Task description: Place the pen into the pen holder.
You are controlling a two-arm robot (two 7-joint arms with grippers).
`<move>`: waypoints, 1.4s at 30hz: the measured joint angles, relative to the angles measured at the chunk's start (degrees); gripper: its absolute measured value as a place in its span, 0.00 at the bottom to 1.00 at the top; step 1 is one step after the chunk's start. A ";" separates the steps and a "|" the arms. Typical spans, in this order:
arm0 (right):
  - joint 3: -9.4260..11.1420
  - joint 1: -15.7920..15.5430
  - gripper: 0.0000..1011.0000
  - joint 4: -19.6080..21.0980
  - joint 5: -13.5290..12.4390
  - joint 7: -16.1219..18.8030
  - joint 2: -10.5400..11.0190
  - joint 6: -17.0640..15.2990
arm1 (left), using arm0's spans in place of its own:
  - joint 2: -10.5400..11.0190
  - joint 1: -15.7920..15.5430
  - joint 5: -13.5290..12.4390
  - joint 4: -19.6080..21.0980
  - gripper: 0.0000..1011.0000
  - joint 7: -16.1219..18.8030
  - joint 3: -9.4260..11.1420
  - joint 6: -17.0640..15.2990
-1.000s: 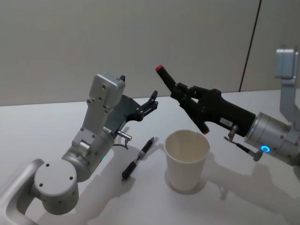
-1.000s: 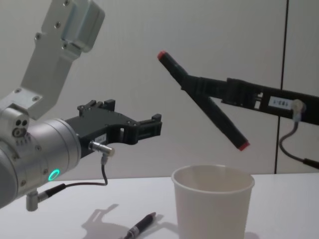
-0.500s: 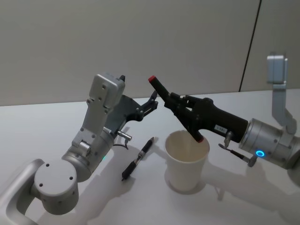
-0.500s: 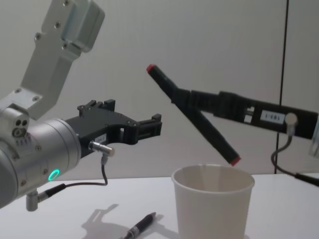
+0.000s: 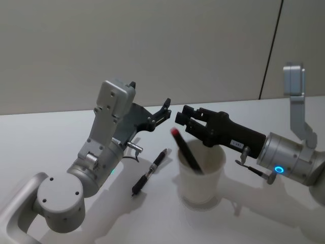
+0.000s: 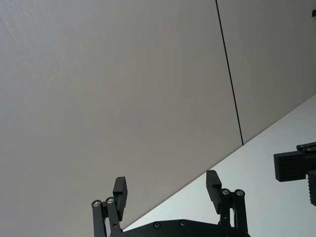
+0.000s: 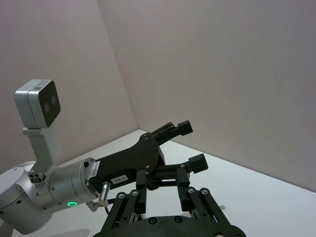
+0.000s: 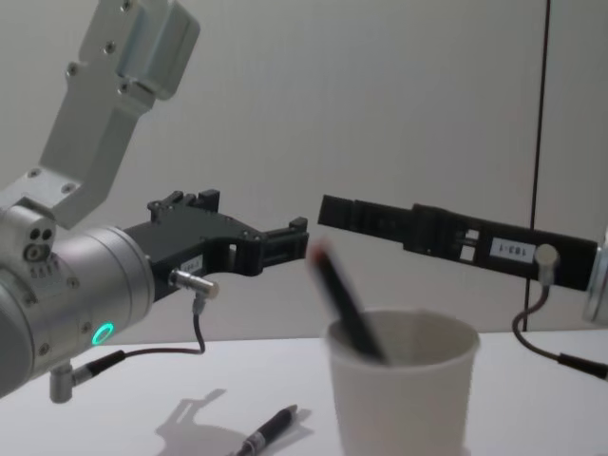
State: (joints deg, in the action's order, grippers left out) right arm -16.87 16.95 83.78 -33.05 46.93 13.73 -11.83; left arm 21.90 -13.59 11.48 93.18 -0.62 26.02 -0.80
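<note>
Now that the right gripper is opening over the cup, the pen leans inside; another pen lies by the wide, idle left gripper.

Both arms are rounded silver-grey segments with a boxy silver camera housing at each wrist. The left gripper and right gripper are matte black. A green light ring marks the left wrist, a blue light ring the right. The right gripper bears a small white label.
</note>
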 joint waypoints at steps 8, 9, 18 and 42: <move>-0.17 0.12 0.59 -0.52 0.10 0.10 -0.03 0.06 | 0.00 0.00 0.00 0.00 0.99 0.00 0.00 0.00; -0.17 0.12 0.61 -0.52 0.10 0.10 -0.03 0.06 | 0.00 0.00 0.00 0.00 0.99 0.00 0.00 0.00; -0.17 0.06 0.87 -0.36 0.26 -0.18 0.24 0.39 | 0.00 0.00 0.00 0.00 0.99 0.00 0.00 0.00; 3.02 -5.54 0.99 6.61 -2.05 -12.68 5.27 5.06 | 0.00 0.00 0.00 0.00 0.99 0.00 0.00 0.00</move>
State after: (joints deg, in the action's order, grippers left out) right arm -13.85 11.41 90.39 -35.10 34.26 19.00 -6.76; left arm 21.89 -13.59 11.48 93.18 -0.62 26.02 -0.80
